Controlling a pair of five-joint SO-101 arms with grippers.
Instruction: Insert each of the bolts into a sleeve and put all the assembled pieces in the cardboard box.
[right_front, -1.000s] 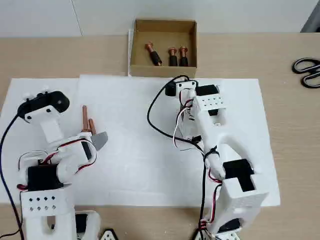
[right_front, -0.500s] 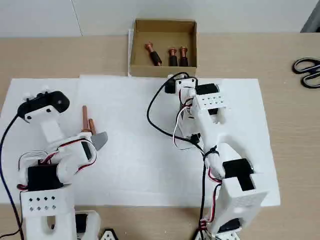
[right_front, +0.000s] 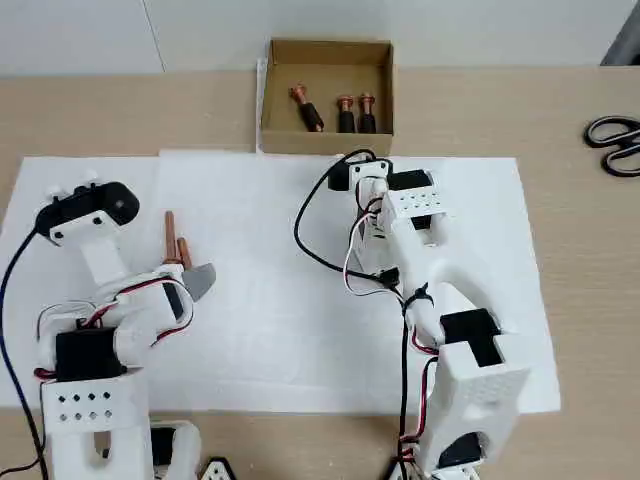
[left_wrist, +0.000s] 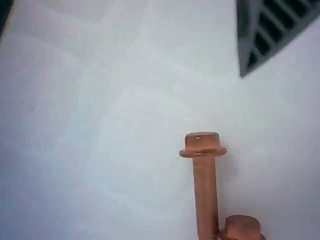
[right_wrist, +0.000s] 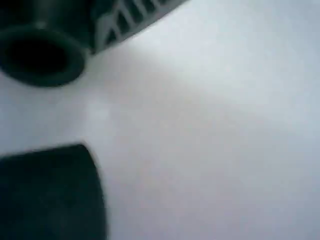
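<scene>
Holds left gripper (right_front: 192, 278) with jaws apart over white foam sheet (right_front: 270, 300), just beside two loose copper bolts (right_front: 170, 235). Cannot tell right gripper (right_front: 365, 175) state; shows black sleeve (right_wrist: 37, 60) close by, near cardboard box (right_front: 325, 143) containing three assembled pieces (right_front: 346, 113).
</scene>
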